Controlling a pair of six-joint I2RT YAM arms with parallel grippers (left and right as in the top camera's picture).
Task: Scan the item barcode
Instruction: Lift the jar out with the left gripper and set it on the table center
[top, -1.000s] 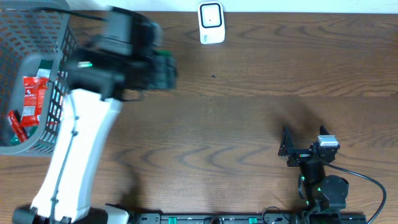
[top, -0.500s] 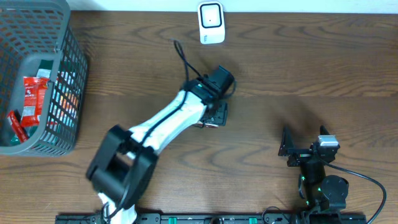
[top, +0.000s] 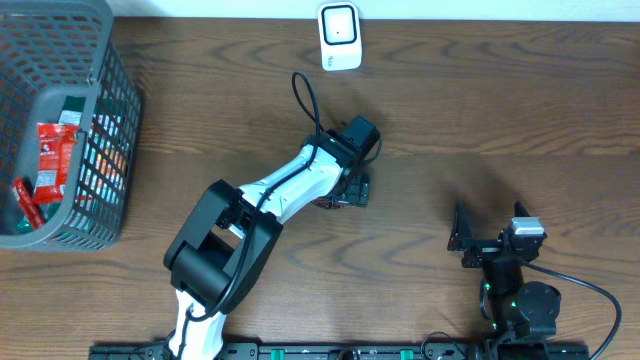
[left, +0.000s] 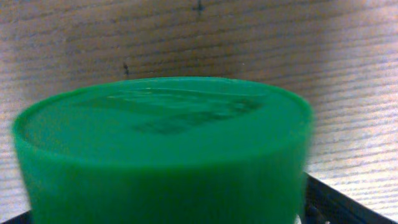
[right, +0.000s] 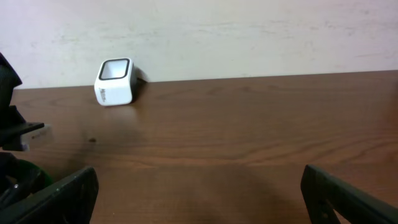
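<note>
Wooden table (top: 520, 110): the green-capped item (left: 161, 143) sits mid-table at my left gripper (top: 347, 190), clamped or loose I cannot tell, with the white scanner (top: 340, 37) beyond it at the far edge, nearest this arm.

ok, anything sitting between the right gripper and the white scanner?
Nothing. It's bare wood table all the way from the right gripper to the white scanner. It's clearest in the right wrist view, and the overhead view agrees.
</note>
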